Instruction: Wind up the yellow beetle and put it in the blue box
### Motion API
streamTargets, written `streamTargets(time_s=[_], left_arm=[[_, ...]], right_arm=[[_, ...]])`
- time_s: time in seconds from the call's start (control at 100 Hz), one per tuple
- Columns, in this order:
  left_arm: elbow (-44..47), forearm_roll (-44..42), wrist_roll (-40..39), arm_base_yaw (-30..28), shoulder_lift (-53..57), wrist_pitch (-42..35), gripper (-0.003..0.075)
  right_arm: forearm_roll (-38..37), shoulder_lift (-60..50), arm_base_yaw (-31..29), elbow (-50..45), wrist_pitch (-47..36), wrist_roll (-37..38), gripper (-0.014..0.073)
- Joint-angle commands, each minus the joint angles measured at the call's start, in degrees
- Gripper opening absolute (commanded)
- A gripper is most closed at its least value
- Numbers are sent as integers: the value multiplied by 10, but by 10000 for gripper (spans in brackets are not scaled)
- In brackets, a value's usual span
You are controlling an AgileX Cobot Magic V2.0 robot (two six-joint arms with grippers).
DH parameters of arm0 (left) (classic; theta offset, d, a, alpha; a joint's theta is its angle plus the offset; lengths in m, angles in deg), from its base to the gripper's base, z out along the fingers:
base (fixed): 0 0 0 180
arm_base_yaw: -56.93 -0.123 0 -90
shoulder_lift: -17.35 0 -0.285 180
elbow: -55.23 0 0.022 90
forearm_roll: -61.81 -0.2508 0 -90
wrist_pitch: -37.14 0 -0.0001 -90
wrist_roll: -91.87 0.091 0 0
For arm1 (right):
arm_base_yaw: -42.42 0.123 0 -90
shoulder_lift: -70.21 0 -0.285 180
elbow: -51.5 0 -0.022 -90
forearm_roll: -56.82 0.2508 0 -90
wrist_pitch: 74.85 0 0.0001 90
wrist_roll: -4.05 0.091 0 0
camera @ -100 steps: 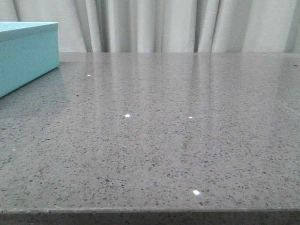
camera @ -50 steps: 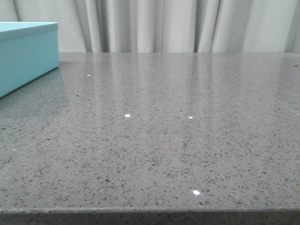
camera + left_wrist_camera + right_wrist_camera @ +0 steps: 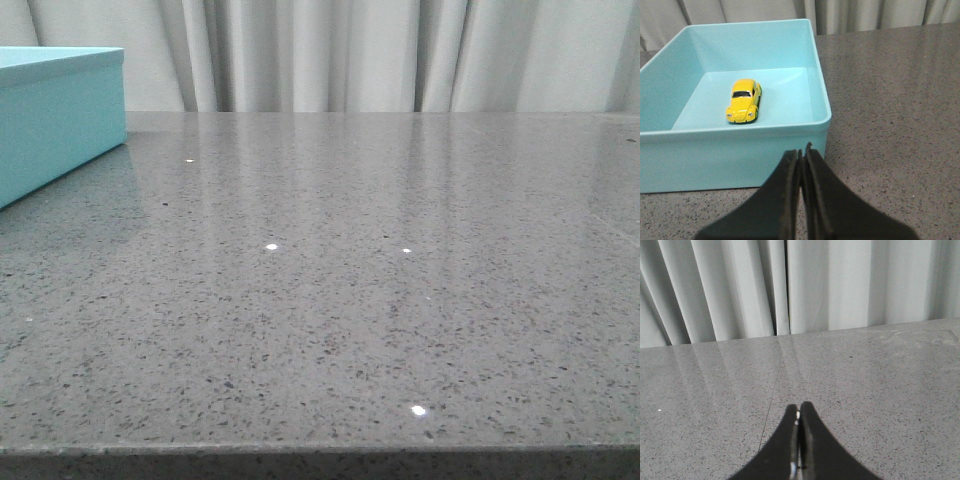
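The yellow beetle (image 3: 743, 100) rests upright on the floor of the blue box (image 3: 740, 150), seen from the left wrist. My left gripper (image 3: 802, 150) is shut and empty, outside the box just in front of its near wall. The front view catches only a corner of the blue box (image 3: 55, 115) at the far left, and the beetle is hidden there. My right gripper (image 3: 799, 407) is shut with nothing in it, over bare grey tabletop away from the box. Neither gripper appears in the front view.
The grey speckled table (image 3: 350, 280) stretches across the front view, with its front edge near the bottom. White curtains (image 3: 380, 55) hang behind the table's far edge.
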Motion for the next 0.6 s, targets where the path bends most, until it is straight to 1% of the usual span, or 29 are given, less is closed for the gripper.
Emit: streamTargets(time_s=[0.0,0.14,0.28,0.33,0.42,0.5,0.59], left_arm=[[-1,-5,-17,-1,-4,-65,-20],[33,-18,-17,1,8,-149,-20],[67,-36,-20,27,23,-221,-20],[77,-63,-55,43,27,-239,-20],[94,-136,-128,69,33,-261,-20],[115,-181,-168,93,35,-316,-20],[149,-226,-213,107,43,-384,-20]], right_arm=[[-21,-8,0,12,-41,-6,-67],[-21,-8,0,12,-41,-6,-67],[-21,-8,0,12,-41,-6,-67],[-21,-8,0,12,-41,-6,-67],[-21,-8,0,12,-41,-6,-67],[-21,-8,0,12,-41,-6,-67],[-21,-8,0,12,-41,-6,-67]])
